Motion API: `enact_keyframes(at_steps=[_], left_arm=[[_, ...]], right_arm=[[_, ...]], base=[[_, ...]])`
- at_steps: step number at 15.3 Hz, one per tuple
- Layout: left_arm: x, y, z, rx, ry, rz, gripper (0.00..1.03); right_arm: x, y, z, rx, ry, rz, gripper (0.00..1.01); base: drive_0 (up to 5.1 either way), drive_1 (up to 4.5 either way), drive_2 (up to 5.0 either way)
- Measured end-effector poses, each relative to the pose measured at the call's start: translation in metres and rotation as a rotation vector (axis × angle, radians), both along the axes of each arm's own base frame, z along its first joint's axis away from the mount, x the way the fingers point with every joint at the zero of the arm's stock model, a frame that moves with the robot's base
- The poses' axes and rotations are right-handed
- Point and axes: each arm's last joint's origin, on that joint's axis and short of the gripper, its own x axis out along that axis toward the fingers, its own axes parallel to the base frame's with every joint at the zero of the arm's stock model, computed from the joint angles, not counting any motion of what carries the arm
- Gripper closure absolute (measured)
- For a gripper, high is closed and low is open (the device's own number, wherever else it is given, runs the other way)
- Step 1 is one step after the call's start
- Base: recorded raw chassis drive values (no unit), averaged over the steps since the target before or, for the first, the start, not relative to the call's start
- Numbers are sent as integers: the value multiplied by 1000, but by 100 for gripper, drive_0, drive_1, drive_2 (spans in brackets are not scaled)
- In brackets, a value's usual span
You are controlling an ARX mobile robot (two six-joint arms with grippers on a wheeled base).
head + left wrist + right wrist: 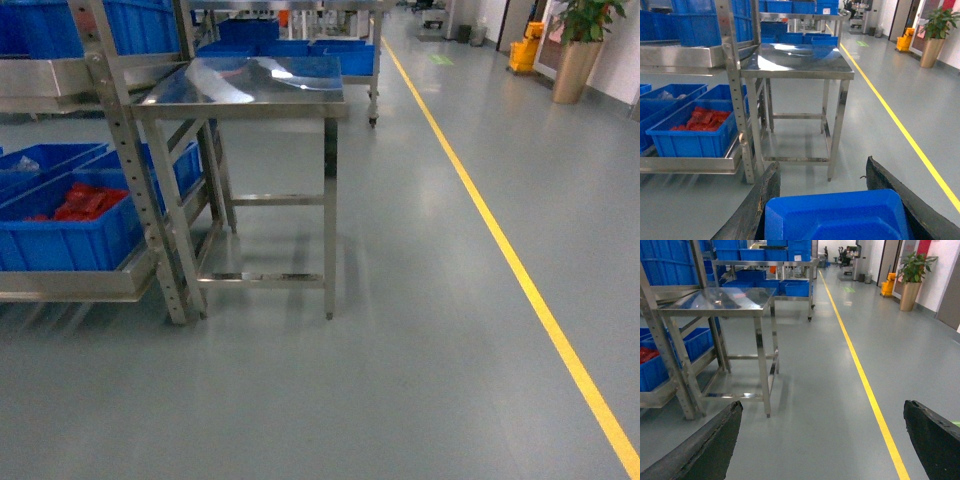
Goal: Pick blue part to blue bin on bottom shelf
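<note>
Down at the left gripper [837, 210], the blue part [836, 216] sits squarely between the two dark fingers [760, 205], one finger on each side of it, its flat blue face filling the gap at the bottom of the left wrist view. The fingers close in against its edges, pinching it. The part rides low in that view, well apart from the rack.

Over on the right, the right gripper [820, 440] shows its fingers [715, 445] spread wide, nothing but grey floor [830, 405] between them.

Ahead stands a steel table [250, 85] with a shiny top, on four legs. Just left of it rises the rack upright [135, 170], pierced with holes. On the bottom shelf [75, 285] sits a blue bin [70, 240] with red items [90, 202] inside; another blue bin [45, 160] lies behind it. From the left wrist, the same bin [695, 137] and its red contents show clearly, left of the table legs.

A yellow line [500, 250] runs along the floor on the right, and a potted plant [580, 45] stands far off near a yellow mop bucket [523, 55].
</note>
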Motion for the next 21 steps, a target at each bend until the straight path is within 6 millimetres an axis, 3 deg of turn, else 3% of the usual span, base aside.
enact_keyframes(at_steps=[18,21], left_arm=[[0,0,0,0,-2,0,59],[0,0,1,-1,-5,0,59]], right_arm=[[0,0,0,0,-2,0,3],[0,0,0,0,-5,0,3]], base=[[1,434,-433],[0,0,0]])
